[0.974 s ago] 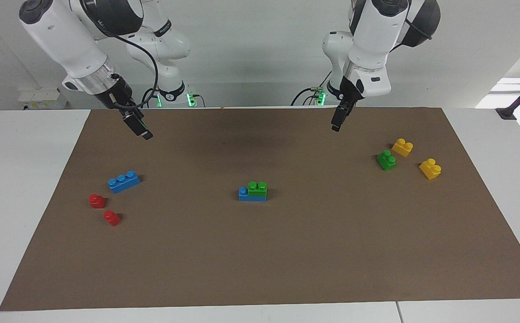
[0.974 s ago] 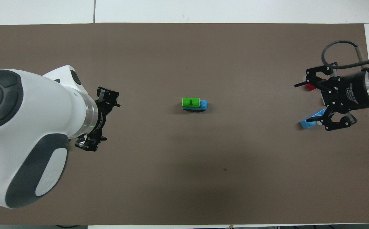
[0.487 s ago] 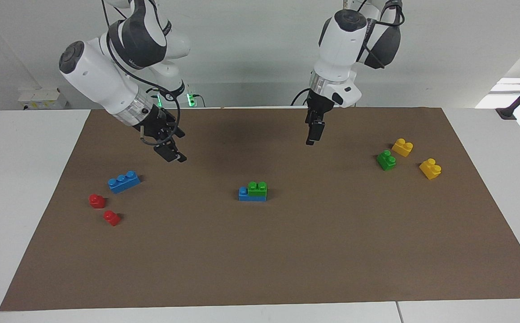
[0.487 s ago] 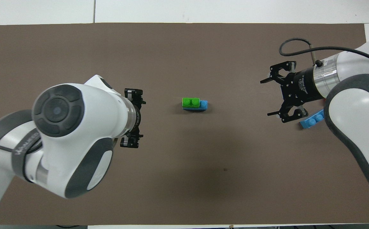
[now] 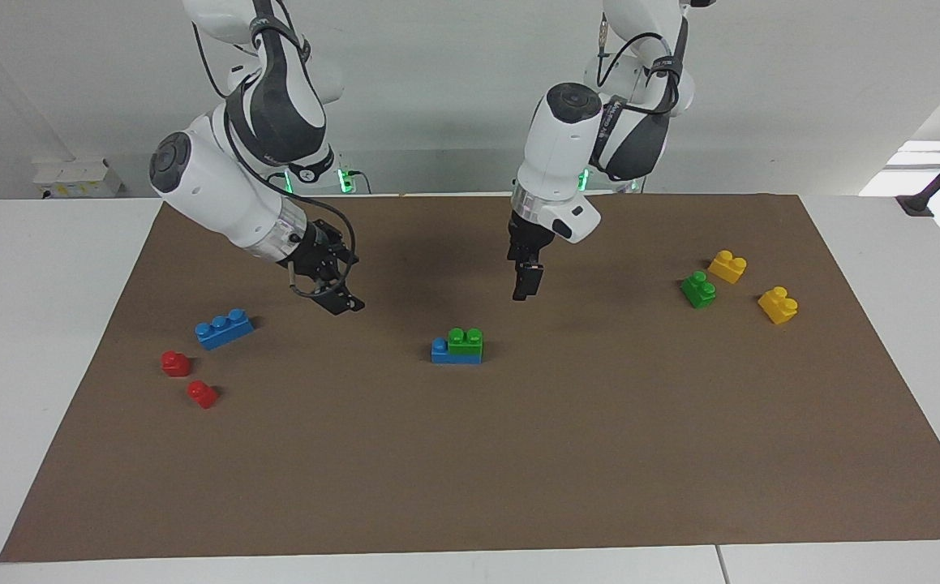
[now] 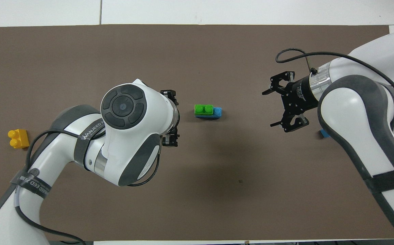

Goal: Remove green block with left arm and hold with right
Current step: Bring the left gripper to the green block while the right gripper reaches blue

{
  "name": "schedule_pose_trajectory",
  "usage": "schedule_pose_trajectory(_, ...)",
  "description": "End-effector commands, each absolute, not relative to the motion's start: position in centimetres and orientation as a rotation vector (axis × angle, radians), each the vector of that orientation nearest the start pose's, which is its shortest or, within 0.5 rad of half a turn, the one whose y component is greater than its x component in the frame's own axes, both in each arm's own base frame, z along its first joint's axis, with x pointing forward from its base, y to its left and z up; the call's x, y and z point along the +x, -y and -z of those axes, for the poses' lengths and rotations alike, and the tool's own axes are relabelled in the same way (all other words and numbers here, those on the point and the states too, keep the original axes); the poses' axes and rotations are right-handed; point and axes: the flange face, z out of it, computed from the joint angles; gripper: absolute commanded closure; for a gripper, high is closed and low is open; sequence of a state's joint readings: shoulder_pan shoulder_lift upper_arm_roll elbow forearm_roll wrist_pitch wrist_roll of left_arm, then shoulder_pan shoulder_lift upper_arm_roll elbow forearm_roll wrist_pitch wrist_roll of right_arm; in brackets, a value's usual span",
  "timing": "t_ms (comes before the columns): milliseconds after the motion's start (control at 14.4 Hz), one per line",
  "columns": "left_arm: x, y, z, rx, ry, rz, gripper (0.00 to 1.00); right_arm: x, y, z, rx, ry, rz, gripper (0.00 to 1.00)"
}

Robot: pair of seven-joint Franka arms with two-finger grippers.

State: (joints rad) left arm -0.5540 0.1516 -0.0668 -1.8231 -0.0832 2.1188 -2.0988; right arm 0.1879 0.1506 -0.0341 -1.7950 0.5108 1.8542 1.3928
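Observation:
The green block (image 5: 465, 340) sits pressed on a blue brick (image 5: 440, 352) in the middle of the brown mat; the pair also shows in the overhead view, green block (image 6: 203, 109) and blue brick (image 6: 218, 112). My left gripper (image 5: 525, 285) hangs open over bare mat beside the pair, toward the left arm's end, apart from it. In the overhead view the left gripper (image 6: 174, 118) is largely covered by its arm. My right gripper (image 5: 341, 304) is open and empty over bare mat toward the right arm's end, and also shows in the overhead view (image 6: 267, 109).
A second green brick (image 5: 698, 289) and two yellow bricks (image 5: 727, 266) (image 5: 778, 305) lie at the left arm's end. A blue three-stud brick (image 5: 224, 328) and two red bricks (image 5: 175, 362) (image 5: 202, 394) lie at the right arm's end.
Both arms have swung inward and lower, each gripper coming closer to the green-on-blue pair from its own end. The bricks have not moved.

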Motion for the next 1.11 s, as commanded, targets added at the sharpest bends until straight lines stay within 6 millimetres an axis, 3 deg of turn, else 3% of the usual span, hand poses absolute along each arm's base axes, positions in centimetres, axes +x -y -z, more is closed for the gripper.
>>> schedule_pose_trajectory(0,50.9,38.3,-46.0,-2.365,2.312,-0.104,0.00,59.1,-13.8,-45.5,-2.100,-1.833,-0.562,0.02)
schedule_pose_trajectory(348,50.9,41.3,-43.6,-2.349,2.263,-0.118,0.00,60.5,-16.7,-42.7,-2.057,-1.867,-0.480,0.03)
schedule_pose_trajectory(556,52.4,43.4,-41.9,-2.276,2.270,-0.054,0.00,61.1,-17.8,-41.4,-2.016,-1.891,-0.460,0.03)
schedule_pose_trajectory(626,52.7,43.7,-41.3,-2.253,2.281,-0.055,0.00,61.2,-17.9,-41.3,-1.990,-1.905,-0.442,0.03)
schedule_pose_trajectory(765,52.9,43.7,-40.7,-2.200,2.323,-0.055,0.00,60.6,-19.9,-41.0,-1.986,-1.908,-0.429,0.03)
schedule_pose_trajectory(1043,54.1,43.9,-38.8,-2.138,2.370,-0.030,0.00,60.2,-20.5,-39.9,-1.978,-1.927,-0.424,0.03)
